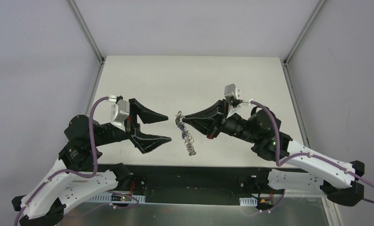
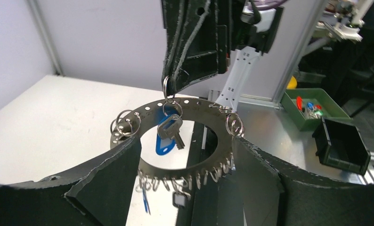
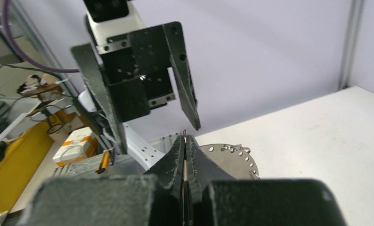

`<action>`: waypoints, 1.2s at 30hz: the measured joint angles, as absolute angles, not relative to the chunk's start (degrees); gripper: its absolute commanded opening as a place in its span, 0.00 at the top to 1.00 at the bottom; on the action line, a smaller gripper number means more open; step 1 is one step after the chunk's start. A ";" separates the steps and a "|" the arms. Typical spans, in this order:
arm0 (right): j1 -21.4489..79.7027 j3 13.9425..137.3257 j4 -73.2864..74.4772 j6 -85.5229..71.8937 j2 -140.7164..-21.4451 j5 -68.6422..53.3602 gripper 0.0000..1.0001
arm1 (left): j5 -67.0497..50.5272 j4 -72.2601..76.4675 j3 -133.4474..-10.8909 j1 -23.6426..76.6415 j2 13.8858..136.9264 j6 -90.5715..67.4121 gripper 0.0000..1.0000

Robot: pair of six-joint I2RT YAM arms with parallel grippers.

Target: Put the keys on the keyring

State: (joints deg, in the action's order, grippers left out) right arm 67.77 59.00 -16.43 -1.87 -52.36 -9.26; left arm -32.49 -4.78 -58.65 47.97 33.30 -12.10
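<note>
You face a white bench (image 1: 185,80) boxed in by pale grey walls and aluminium posts. Above its middle, your right hand (image 1: 184,117) has its fingers pressed together on a small wire loop (image 2: 166,87) at the top of the large silvery metal keyring (image 2: 194,106), which hangs below the fingertips. A small silver key with a blue plastic tag behind it dangles from a loop inside the ring's opening, and more small loops bristle along the lower edge. Your left hand (image 1: 168,128) is spread wide just beside the keyring and holds nothing. From above a gap shows between them, while in its own wrist view one finger (image 2: 114,179) stands on each side of the ring.
</note>
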 measured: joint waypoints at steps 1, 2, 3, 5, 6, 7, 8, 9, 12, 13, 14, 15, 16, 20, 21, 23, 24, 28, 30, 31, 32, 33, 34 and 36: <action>67.77 58.76 -16.10 -1.74 -52.40 -8.21 1.00 | -31.22 -5.37 -58.65 47.97 33.01 -12.95 0.27; 67.77 58.48 -15.90 -1.39 -52.40 -7.33 1.00 | -30.02 -5.89 -58.65 47.97 32.75 -13.82 0.26; 67.77 58.13 -15.77 -0.95 -52.47 -6.20 1.00 | -28.95 -6.28 -58.65 47.97 32.53 -14.66 0.25; 67.77 57.54 -15.64 -0.25 -52.71 -3.95 1.00 | -27.31 -6.76 -58.65 47.97 32.42 -16.29 0.25; 67.77 57.28 -15.62 0.12 -52.88 -2.72 1.00 | -26.20 -6.94 -58.65 47.97 32.49 -17.34 0.25; 67.79 57.06 -15.64 0.45 -53.10 -1.54 1.00 | -25.41 -7.27 -58.65 47.97 32.56 -17.93 0.26; 67.81 56.77 -15.70 0.69 -53.30 -0.38 1.00 | -24.27 -7.97 -58.65 47.97 32.60 -18.96 0.26; 67.83 56.45 -15.73 0.93 -53.49 0.73 1.00 | -23.38 -8.49 -58.61 47.97 32.64 -19.55 0.26; 67.90 55.83 -15.97 1.43 -54.33 3.68 1.00 | -20.45 -10.13 -57.98 47.97 32.75 -21.32 0.26; 67.90 55.75 -16.05 1.61 -54.81 4.60 1.00 | -19.66 -10.46 -57.67 47.97 32.75 -21.76 0.26; 67.92 55.75 -16.12 1.76 -55.24 5.45 1.00 | -18.55 -11.00 -57.19 47.97 32.75 -22.28 0.26; 67.92 55.75 -16.14 1.80 -55.77 6.22 1.00 | -17.61 -11.57 -56.82 47.97 32.77 -22.92 0.26; 67.94 55.75 -16.21 1.85 -56.29 7.03 1.00 | -16.82 -12.14 -56.49 47.97 32.80 -23.38 0.26; 68.10 55.75 -16.25 2.00 -58.19 9.89 1.00 | -14.35 -14.31 -56.27 47.97 33.28 -24.67 0.24; 68.14 55.75 -16.25 2.02 -58.63 10.59 1.00 | -13.87 -14.72 -56.27 47.97 33.36 -24.97 0.23; 68.16 55.75 -16.25 2.09 -59.51 12.08 1.00 | -12.78 -15.81 -56.27 47.97 33.50 -25.58 0.23; 68.18 55.77 -16.23 2.09 -59.81 12.71 1.00 | -12.45 -16.23 -56.27 47.97 33.61 -25.93 0.22; 68.20 56.40 -15.81 2.02 -61.52 15.31 1.00 | -10.96 -17.28 -56.27 47.97 34.02 -26.70 0.21; 68.25 57.34 -15.42 1.96 -62.52 16.40 1.00 | -10.15 -17.45 -56.05 47.97 34.09 -26.81 0.20; 68.27 57.74 -15.20 1.91 -62.85 16.67 1.00 | -9.85 -17.50 -55.81 47.97 34.06 -26.81 0.20; 68.34 58.24 -14.94 1.78 -63.24 16.95 1.00 | -9.54 -17.50 -55.55 47.97 34.09 -26.79 0.20; 68.40 58.78 -14.48 1.67 -63.59 17.21 1.00 | -9.02 -17.54 -55.13 47.97 34.09 -26.72 0.19; 68.49 59.29 -14.15 1.52 -63.94 17.37 1.00 | -8.62 -17.56 -54.76 47.97 34.11 -26.57 0.19; 68.62 60.20 -13.63 1.34 -64.49 17.45 1.00 | -7.97 -17.96 -54.04 47.97 34.39 -26.11 0.19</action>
